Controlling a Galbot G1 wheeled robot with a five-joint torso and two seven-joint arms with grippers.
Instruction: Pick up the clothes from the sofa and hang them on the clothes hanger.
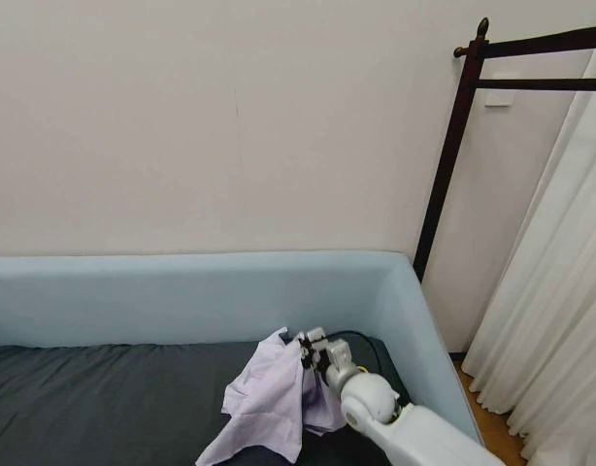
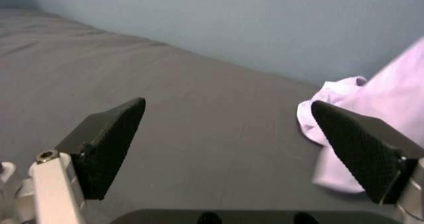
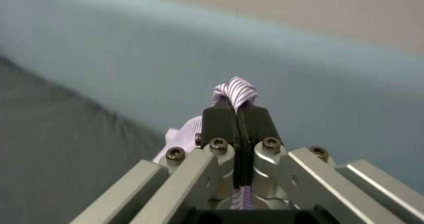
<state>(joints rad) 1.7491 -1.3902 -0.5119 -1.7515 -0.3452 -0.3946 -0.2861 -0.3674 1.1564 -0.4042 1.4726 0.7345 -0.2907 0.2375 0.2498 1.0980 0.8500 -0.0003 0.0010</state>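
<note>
A pale blue upholstered sofa [image 1: 182,296] with a dark grey seat cushion [image 1: 104,398] stands against a plain cream wall [image 1: 230,126]. Near the sofa's right end, the right gripper [image 1: 308,351] is clamped tight on a fold of a lilac striped cloth garment [image 1: 269,398], which drapes onto the seat. The left gripper [image 2: 227,106] hovers over the seat, spread wide. Beyond the sofa's right end stand a dark wooden clothes rack [image 1: 448,155] and white curtains [image 1: 550,291].

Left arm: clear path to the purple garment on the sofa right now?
Probably yes. The left claw is open over the dark sofa cushion, with the purple garment right beside one finger and nothing between. The right claw is shut on its top fold.
</note>
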